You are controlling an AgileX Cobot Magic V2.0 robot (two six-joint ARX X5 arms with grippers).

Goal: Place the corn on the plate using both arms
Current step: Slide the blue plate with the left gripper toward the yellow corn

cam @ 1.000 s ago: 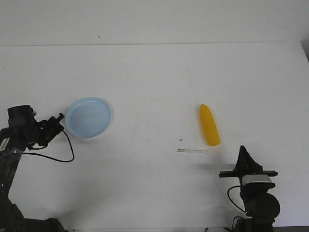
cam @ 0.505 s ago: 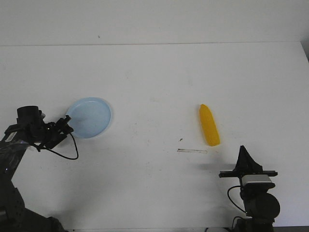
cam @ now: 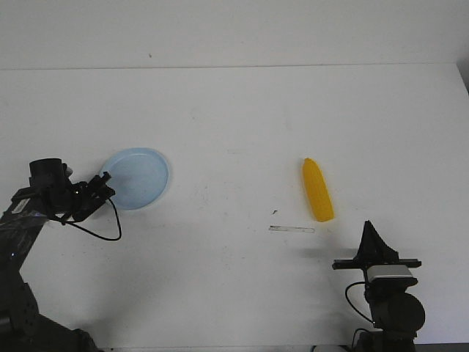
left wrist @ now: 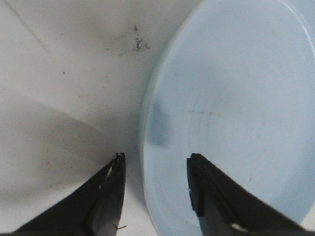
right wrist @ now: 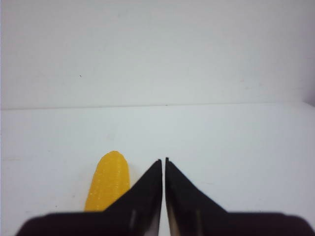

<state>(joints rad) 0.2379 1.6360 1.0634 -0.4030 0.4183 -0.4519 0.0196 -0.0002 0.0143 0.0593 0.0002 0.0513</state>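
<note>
Front, plate (cam: 138,178): on table (cam: 234,117), holds nothing; left gripper (cam: 105,185) at its left rim.
Front, corn (cam: 317,190): on table, well right of plate, just beyond right gripper (cam: 370,233).
Left wrist: jaws parted, straddling plate (left wrist: 231,113) rim, gripping nothing.
Right wrist: fingers nearly together, empty; corn (right wrist: 108,187) beside them.

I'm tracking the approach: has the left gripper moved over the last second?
Yes. The left gripper moved rightward, onto the left rim of the plate.
</note>
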